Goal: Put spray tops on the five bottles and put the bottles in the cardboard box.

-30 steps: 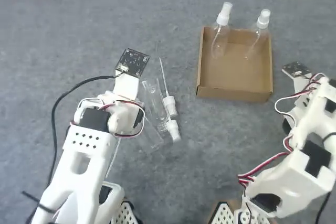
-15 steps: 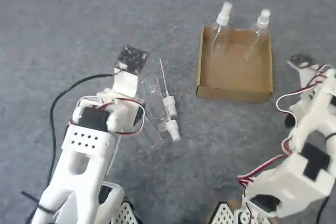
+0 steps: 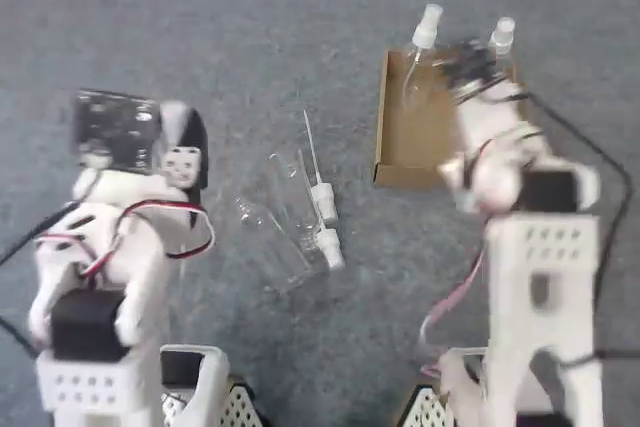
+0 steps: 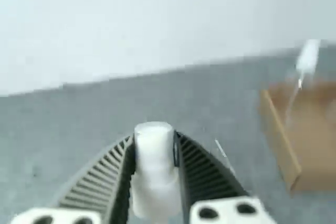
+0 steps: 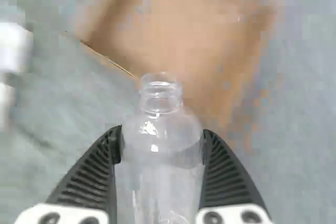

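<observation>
Gripping a white plastic spray top (image 4: 153, 182) between closed jaws, the left gripper (image 4: 153, 141) is well left of the shallow brown cardboard box (image 3: 392, 137). The right gripper (image 5: 160, 136), above the box, clamps a clear uncapped plastic bottle (image 5: 160, 103). Two capped clear bottles (image 3: 424, 32) lean at its far wall, and loose spray tops (image 3: 324, 203) lie to its left.

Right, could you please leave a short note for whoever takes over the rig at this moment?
Left gripper shut on a spray top, held high.
Right gripper shut on an uncapped bottle above the cardboard box.
Done: two capped bottles are in the box.
Left: cap and box the held bottle, then the clear bottles and two loose tops on the mat.
</observation>
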Robot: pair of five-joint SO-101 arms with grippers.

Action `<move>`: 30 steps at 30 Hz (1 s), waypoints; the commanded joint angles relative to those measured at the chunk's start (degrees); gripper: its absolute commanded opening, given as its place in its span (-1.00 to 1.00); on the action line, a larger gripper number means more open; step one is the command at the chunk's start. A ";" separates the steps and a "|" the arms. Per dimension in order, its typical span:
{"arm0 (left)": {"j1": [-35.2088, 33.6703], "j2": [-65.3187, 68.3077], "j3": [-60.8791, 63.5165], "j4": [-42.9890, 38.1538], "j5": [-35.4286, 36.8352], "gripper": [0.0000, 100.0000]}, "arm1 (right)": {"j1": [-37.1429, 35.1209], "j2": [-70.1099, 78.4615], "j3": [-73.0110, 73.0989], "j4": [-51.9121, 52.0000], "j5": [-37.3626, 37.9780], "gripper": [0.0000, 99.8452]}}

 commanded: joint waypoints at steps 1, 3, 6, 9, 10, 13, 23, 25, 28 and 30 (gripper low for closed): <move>-1.85 -0.70 -10.15 -0.35 6.68 -0.98 | -13.67 -9.01 3.78 -5.14 -7.12 -0.99; -1.85 -0.26 -13.85 -0.35 10.02 -0.98 | -19.30 -11.03 7.74 -8.22 -10.02 -0.99; -1.67 0.18 -17.98 -0.79 15.30 -0.98 | -26.15 -12.18 14.77 -15.08 -12.75 -0.99; -1.76 0.26 -18.33 -4.57 18.55 -0.98 | -30.81 -12.18 21.71 -24.31 -14.42 -0.99; -1.67 0.26 -18.07 -5.54 18.99 -0.98 | -32.04 -12.18 23.91 -27.47 -14.86 -0.99; -1.41 0.18 -15.43 -8.88 20.13 -0.98 | -34.68 -12.70 29.01 -35.03 -13.36 -0.99; 1.41 0.26 -5.05 -20.22 23.03 -0.98 | -41.63 -12.79 36.40 -44.79 -7.82 -0.99; 1.41 0.26 -3.47 -21.19 23.03 -0.98 | -41.71 -12.79 38.15 -48.22 -9.76 -0.99; 1.32 0.18 -2.07 -21.10 23.03 -0.98 | -40.48 -12.79 39.38 -50.86 -15.56 -0.99; 1.32 0.18 -1.63 -20.66 23.03 -0.98 | -39.34 -12.79 39.56 -51.82 -17.93 -0.99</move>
